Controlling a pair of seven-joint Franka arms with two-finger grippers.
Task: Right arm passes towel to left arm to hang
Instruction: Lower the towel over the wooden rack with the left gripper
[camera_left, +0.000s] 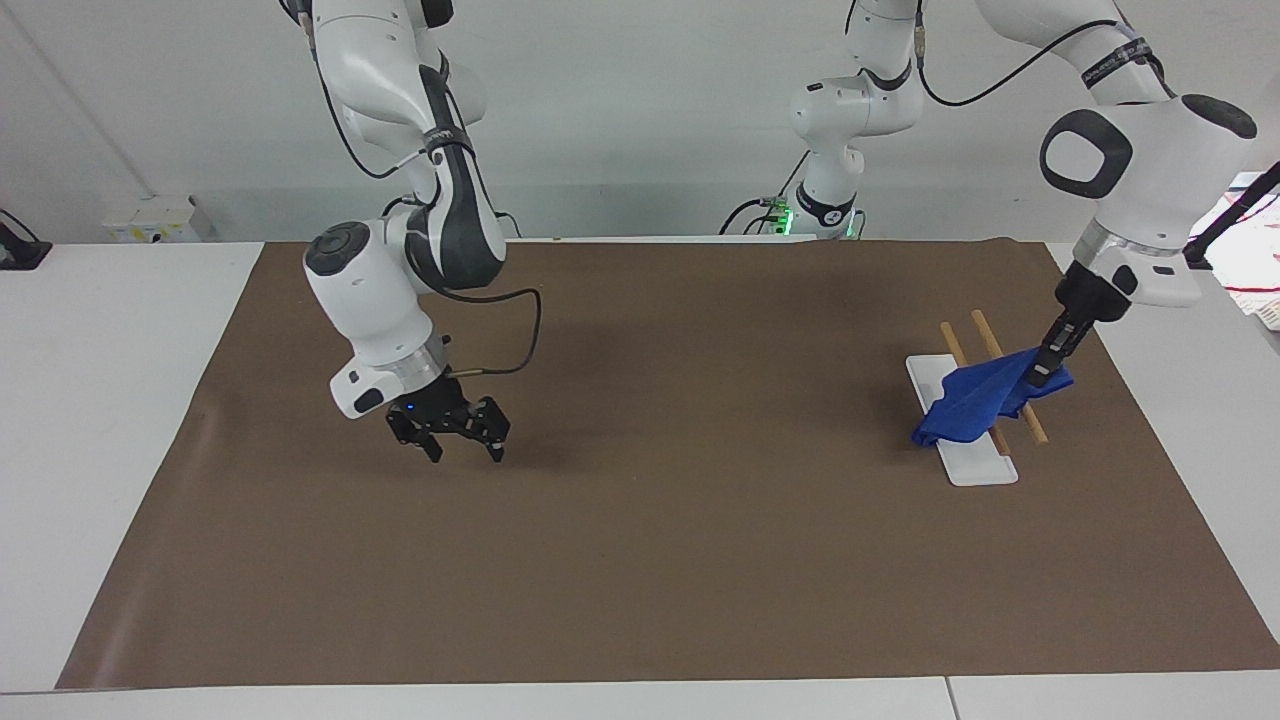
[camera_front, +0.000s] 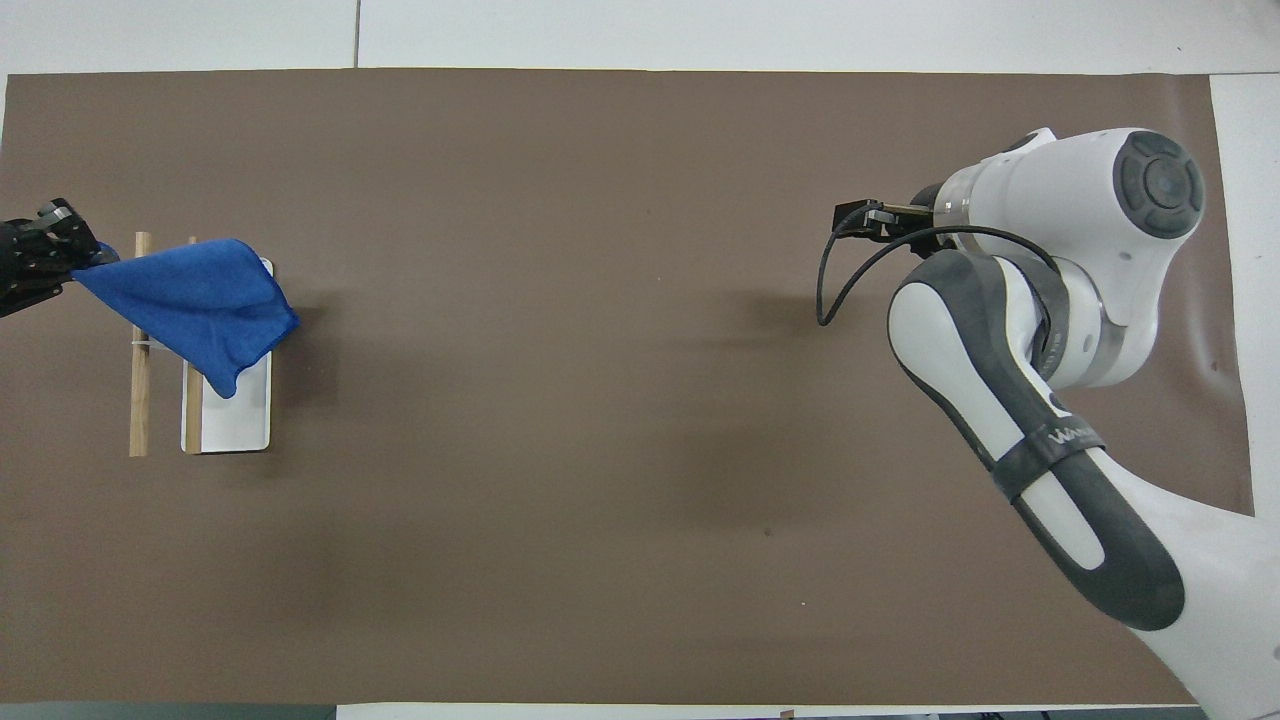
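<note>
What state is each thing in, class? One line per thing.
towel: held up by one corner, draped over the rack.
left gripper: shut on the towel, above the rack.
right gripper: open, empty, over bare mat.
rack: white base flat on the mat, two wooden rails.

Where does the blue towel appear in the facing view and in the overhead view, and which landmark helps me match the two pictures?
Facing view: the towel hangs at the picture's right edge area, held by the left claw over the rack.
Overhead view: the towel is at the picture's left side, draped over the rack.
Shared landmark: the white-based wooden rack under the towel.
</note>
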